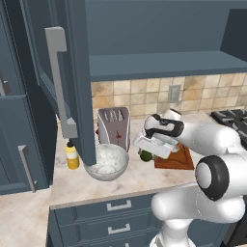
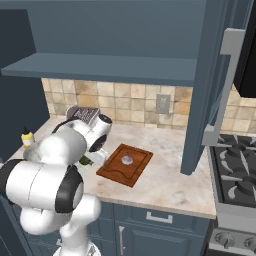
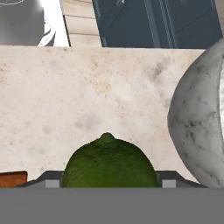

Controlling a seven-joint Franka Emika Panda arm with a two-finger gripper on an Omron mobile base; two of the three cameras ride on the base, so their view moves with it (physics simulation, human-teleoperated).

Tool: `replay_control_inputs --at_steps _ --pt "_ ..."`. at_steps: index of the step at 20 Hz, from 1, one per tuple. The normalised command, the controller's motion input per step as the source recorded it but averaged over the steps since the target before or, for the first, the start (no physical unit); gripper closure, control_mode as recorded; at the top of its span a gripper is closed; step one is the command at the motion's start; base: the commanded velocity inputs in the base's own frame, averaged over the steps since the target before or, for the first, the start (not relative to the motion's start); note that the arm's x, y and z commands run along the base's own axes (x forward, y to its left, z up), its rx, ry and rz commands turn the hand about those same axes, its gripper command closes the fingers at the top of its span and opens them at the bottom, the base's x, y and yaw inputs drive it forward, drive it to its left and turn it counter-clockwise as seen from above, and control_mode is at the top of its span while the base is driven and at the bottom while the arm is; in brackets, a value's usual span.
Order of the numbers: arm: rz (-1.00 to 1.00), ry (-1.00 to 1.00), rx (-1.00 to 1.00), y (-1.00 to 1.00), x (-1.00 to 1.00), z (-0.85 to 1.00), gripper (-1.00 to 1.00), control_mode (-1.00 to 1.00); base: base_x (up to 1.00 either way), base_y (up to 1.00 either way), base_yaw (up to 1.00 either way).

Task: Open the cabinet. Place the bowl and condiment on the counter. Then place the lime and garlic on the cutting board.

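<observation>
In the left base view the cabinet (image 1: 62, 77) fills the upper left of the frame, its door swung open with a long grey bar handle facing the camera. Below it on the beige bench (image 1: 140, 176) the bowl (image 1: 106, 162) sits at centre left, with the yellow condiment (image 1: 72, 156) just beside it to the left and a grey toaster (image 1: 114, 126) behind it against the tiled wall. Right of centre the arm reaches down; the gripper (image 1: 148, 150) hangs low over the lime (image 1: 144, 156), which shows as a small green patch between the bowl and the left edge of the cutting board (image 1: 181, 158). In the right base view the cutting board (image 2: 125, 164) lies at mid-frame with the garlic (image 2: 128, 159) resting on it, the condiment (image 2: 27, 137) stands at the far left edge, and a sliver of the lime (image 2: 86, 161) peeks out beside the arm, left of the board. A stove (image 2: 235, 172) occupies the lower right. In the hand view the lime (image 3: 110, 166) sits at bottom centre between the two grey fingers (image 3: 49, 180), which stand close at either side of it; whether they press on it cannot be told. The bowl (image 3: 197, 127) curves along the right edge, and a corner of the cutting board (image 3: 12, 178) shows at lower left.
</observation>
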Motion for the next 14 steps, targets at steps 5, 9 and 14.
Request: replay_control_inputs --at_steps 5,9,14 --pt "0.00 -0.02 0.00 -0.94 -0.53 0.16 1.00 -1.00 0.00 0.00 0.00" --pt "0.00 0.00 -0.02 -0.76 0.05 0.00 1.00 -1.00 0.00 0.00 0.00" --pt "-0.02 0.00 -0.07 -0.48 0.25 0.02 1.00 -1.00 0.00 0.00 0.00"
